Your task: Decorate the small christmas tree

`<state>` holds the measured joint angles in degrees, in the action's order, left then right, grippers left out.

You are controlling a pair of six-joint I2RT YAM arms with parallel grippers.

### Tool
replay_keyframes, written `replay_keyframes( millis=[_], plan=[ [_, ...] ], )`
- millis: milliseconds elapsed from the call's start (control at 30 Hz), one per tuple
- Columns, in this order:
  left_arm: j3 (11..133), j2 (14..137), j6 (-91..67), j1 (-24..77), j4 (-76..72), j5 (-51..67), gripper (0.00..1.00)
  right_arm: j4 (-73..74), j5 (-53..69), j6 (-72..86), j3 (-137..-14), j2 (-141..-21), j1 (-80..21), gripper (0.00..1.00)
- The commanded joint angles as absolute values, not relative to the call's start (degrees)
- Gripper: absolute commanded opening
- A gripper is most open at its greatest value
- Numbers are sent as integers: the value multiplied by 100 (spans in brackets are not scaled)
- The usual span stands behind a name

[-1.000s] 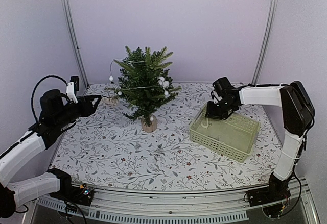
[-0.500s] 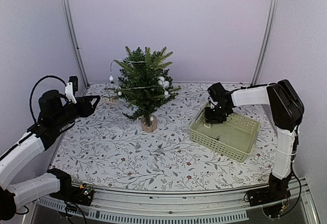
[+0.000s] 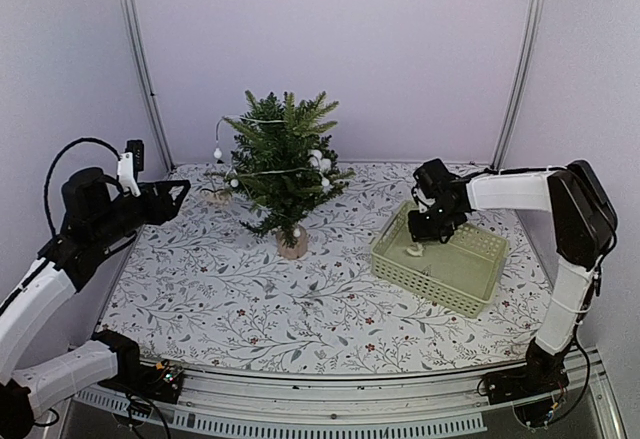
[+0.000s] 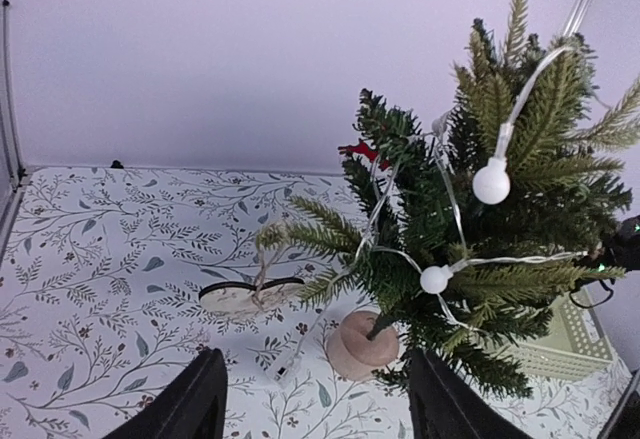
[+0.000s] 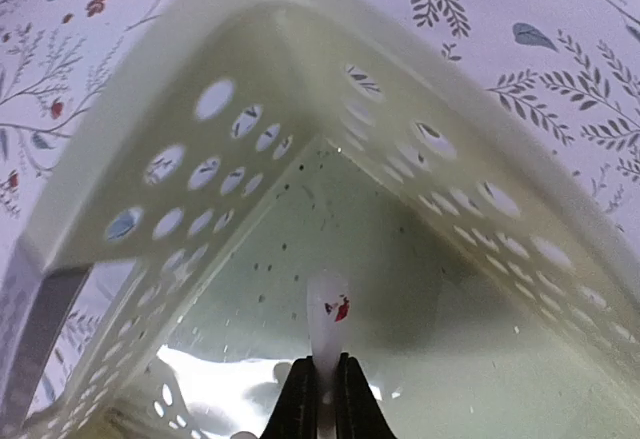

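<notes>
Since a second ago the right fingers [image 5: 320, 387] have dipped into the basket [image 3: 430, 287] and pinched shut on a small flat white ornament [image 5: 327, 321] with a red mark. It stands straight out from the tips, near the basket's left corner. The left fingers [image 4: 318, 379] have lifted a little and spread wider. They hold nothing and hang above the bench [image 3: 250, 289].

The tree [image 3: 285, 164] stands upright near the middle of the bench, trunk vertical on its round base [image 3: 294, 246], already strung with white bulbs. It is well to the left of the right fingers, across open bench, and just right of the left fingers, which point at it. The left arm is nearer, but the right one carries the ornament. I judge the next move to be a lift clear of the basket wall, then a leftward reach to a right-side branch.
</notes>
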<state>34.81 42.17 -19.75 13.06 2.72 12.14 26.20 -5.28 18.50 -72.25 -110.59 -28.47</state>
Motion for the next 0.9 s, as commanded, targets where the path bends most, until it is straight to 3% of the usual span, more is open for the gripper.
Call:
replay_keyframes(
  millis=[0, 133, 300, 400, 567, 700, 867],
  plan=[
    [4101, 4051, -1687, 1239, 1334, 1124, 66, 2788, -250, 1457, -6885, -9590, -2898, 5],
    [4300, 3810, -1323, 1239, 1965, 1969, 70, 3026, 956, 1232, -6872, -8706, -2984, 2],
    [4247, 2988, -648, 1309, 2223, 2954, 71, 3215, 2297, 1154, -7079, -8078, -3844, 2],
    [4332, 2531, -187, 1374, 2346, 3216, 70, 3217, 3043, 1205, -7231, -8039, -4359, 2],
    [4874, 2801, 982, 1414, 3115, 3874, 63, 3344, 3778, 1318, -7663, -8385, -5046, 2],
    [5318, 3171, 2031, 1477, 3845, 3989, 59, 3283, 4247, 1435, -7957, -8760, -5384, 1],
    [5798, 3835, 2832, 2303, 4564, 3171, 56, 3039, 4488, 1656, -8176, -9144, -5634, 2]
  ],
)
